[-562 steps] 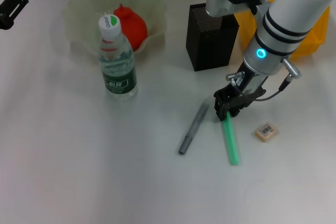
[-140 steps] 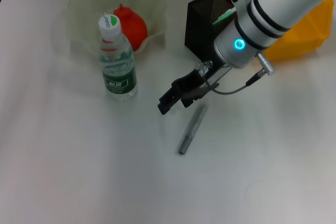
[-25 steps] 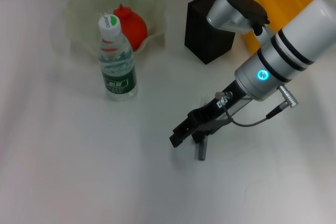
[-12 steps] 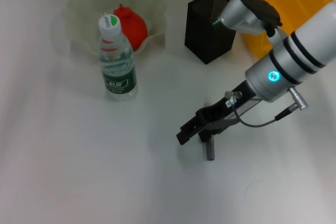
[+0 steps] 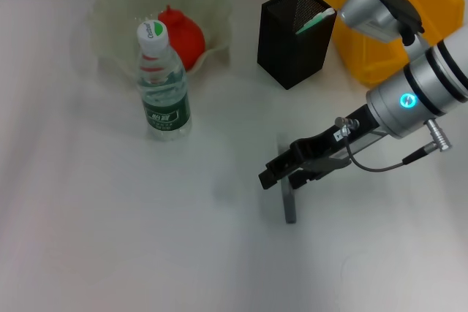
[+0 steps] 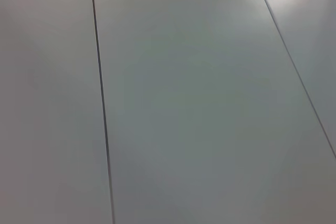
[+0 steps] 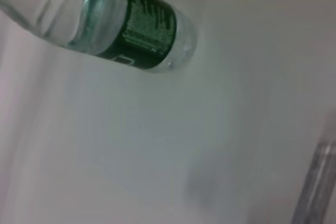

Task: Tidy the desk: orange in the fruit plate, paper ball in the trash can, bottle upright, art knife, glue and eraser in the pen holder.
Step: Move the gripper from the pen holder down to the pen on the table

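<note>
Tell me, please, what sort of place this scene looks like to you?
Probably a staged desk for a tidying exercise: a white tabletop with a black mesh pen holder, a yellow trash can and a fruit plate holding an orange.

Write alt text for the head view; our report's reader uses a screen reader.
The right gripper is open over a grey pen-like tool on the white desk. Behind stand the bottle, the orange in the fruit plate, the pen holder and the trash can.

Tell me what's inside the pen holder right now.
From the head view, a green-and-white stick end pokes out above the rim of the pen holder, leaning toward the trash can. The dark mesh walls hide its lower part and anything else inside, so no eraser can be confirmed.
</note>
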You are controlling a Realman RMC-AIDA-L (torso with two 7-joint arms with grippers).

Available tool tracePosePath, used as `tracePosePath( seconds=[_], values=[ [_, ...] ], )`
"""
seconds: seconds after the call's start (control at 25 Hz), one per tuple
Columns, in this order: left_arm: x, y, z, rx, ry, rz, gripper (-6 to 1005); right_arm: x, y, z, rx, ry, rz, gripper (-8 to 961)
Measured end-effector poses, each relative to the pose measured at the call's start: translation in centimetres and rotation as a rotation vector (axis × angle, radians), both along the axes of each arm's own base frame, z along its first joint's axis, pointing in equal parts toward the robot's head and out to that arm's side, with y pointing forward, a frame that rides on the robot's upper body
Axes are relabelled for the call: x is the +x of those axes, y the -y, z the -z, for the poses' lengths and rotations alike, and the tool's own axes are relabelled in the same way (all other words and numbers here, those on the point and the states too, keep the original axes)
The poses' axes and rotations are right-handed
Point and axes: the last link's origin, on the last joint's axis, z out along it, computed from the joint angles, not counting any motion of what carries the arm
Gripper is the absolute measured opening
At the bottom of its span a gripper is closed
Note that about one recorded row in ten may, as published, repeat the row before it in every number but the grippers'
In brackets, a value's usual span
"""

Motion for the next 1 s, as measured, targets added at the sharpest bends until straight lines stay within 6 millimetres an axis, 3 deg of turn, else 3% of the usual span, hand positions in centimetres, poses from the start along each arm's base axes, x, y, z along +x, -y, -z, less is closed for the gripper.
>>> tracePosePath(
  seconds=[0.24, 0.4, 0.6, 0.76, 1.0],
  values=[
    [0.3, -0.3, 0.0, -0.001, -0.003, 0.006, 618, 0.6, -0.2, -1.0, 0.035, 0.000, 0.005, 689],
    [0.4, -0.4, 0.0, -0.001, -0.006, 0.012, 618, -0.4, -0.7, -2.0, 0.056, -0.010, -0.004, 687],
    [0.5, -0.5, 0.0, 0.001, -0.011, 0.014, 618, -1.3, -2.1, -3.2, 0.039, 0.136, 0.055, 683],
    [0.5, -0.4, 0.2, 0.005, -0.017, 0.011, 618, -1.9, -2.7, -2.8, -0.016, 0.292, 0.057, 680],
    [0.3, -0.3, 0.4, 0.003, -0.011, 0.000, 618, -4.1, -3.5, -1.1, -0.027, 0.382, -0.050, 676]
  ],
)
